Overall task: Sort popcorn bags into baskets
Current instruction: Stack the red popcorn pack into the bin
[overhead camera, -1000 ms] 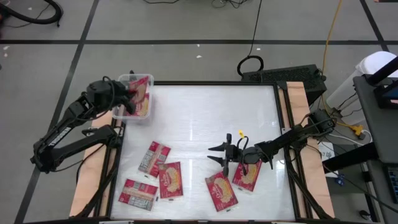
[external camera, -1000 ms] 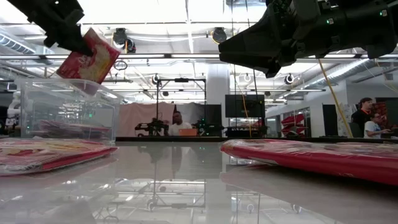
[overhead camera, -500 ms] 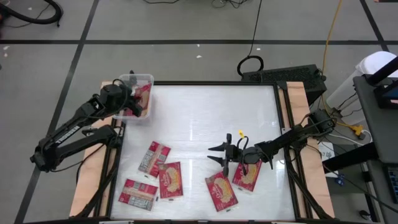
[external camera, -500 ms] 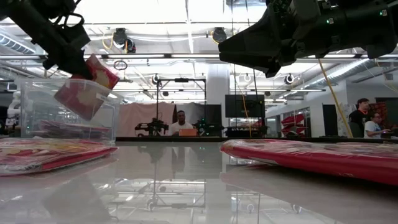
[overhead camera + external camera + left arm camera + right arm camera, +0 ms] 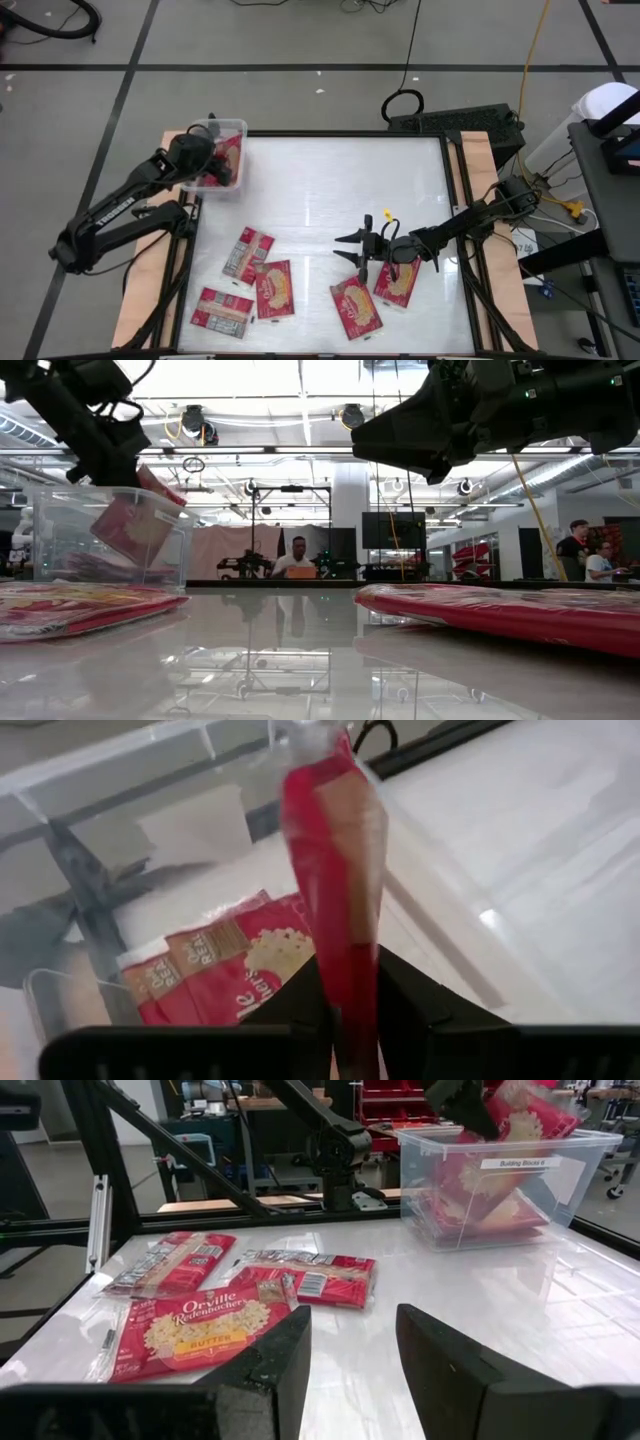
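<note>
The left gripper [image 5: 350, 1005] is pinching a red popcorn bag [image 5: 335, 870], tilted inside the clear basket [image 5: 222, 153] at the table's far left corner. Its wrist view is showing bags lying underneath. The right gripper [image 5: 350, 1345] is hanging open, holding nothing, near loose bags; one [image 5: 195, 1328] reads "Orville Redenbacher Butter".
</note>
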Action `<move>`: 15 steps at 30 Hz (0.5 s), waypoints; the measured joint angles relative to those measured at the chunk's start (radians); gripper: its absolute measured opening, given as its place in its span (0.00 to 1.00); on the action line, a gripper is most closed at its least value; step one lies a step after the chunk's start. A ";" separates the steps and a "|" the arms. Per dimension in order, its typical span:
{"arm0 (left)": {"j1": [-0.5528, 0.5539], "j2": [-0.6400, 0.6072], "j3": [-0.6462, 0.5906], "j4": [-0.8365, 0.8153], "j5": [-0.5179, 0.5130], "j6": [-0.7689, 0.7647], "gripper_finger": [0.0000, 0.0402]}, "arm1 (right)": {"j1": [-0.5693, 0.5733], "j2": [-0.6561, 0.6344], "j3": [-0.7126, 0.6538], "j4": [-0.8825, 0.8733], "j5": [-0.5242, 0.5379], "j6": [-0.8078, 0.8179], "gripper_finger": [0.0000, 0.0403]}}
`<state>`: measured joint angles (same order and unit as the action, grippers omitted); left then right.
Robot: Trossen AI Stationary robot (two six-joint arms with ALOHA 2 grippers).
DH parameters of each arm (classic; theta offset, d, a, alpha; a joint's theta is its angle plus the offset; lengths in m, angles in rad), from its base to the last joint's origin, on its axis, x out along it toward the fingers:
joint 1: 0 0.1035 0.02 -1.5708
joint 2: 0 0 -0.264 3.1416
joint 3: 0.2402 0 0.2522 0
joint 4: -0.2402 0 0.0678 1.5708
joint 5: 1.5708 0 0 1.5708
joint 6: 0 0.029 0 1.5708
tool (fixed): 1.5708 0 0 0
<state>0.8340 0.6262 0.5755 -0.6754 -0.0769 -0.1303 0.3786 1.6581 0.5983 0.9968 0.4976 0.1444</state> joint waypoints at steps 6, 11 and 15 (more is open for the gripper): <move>0.011 0.048 -0.001 0.001 -0.043 0.013 0.24 | 0.000 0.000 0.000 0.001 0.000 0.000 0.35; 0.011 0.050 -0.001 0.014 -0.099 0.028 0.39 | 0.000 0.000 0.000 0.001 0.000 -0.003 0.35; 0.011 0.047 0.000 0.047 -0.144 0.027 0.51 | 0.000 0.000 0.000 0.001 0.000 -0.003 0.35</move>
<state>0.8448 0.6731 0.5750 -0.6289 -0.2211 -0.1035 0.3786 1.6581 0.5983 0.9974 0.4973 0.1410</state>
